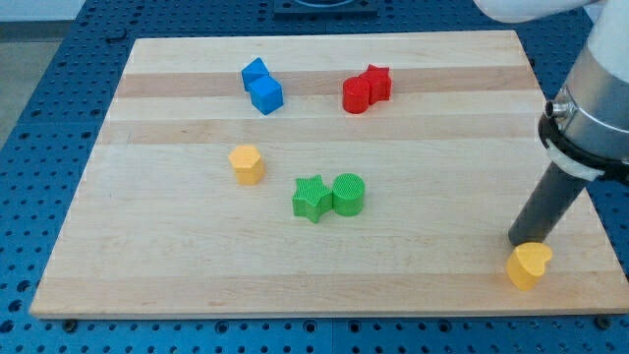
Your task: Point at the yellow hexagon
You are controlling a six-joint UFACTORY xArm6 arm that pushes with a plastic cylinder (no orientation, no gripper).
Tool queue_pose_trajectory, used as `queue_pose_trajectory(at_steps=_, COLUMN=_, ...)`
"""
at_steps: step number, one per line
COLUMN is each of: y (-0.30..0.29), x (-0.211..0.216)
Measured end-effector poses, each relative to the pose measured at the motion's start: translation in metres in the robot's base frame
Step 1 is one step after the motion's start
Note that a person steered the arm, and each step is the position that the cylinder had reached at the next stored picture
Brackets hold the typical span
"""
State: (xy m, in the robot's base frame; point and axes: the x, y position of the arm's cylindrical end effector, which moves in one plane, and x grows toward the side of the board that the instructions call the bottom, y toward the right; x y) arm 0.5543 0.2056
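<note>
The yellow hexagon (247, 163) sits left of the board's middle. My tip (521, 242) rests on the board at the view's lower right, far to the right of the hexagon. It is right against the top edge of a yellow heart-shaped block (529, 265), which lies near the board's bottom right corner.
A green star (312, 198) and a green cylinder (348, 193) touch each other near the middle. Two blue blocks (262, 86) lie at the upper left. A red cylinder (356, 95) and a red star-like block (377, 83) lie at the upper middle. The wooden board (147, 265) lies on a blue perforated table.
</note>
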Motion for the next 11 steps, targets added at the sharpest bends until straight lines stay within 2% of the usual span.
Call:
queue_pose_trajectory(at_steps=1, y=-0.002, x=-0.013)
queue_pose_trajectory(at_steps=2, y=-0.021, x=-0.045)
queue_pose_trajectory(at_steps=4, y=-0.045, x=-0.127)
queue_pose_trajectory(at_steps=6, y=-0.156, x=-0.139)
queue_pose_trajectory(at_steps=7, y=-0.181, x=-0.139)
queue_pose_trajectory(at_steps=9, y=-0.181, x=-0.14)
queue_pose_trajectory(at_steps=11, y=-0.249, x=-0.164)
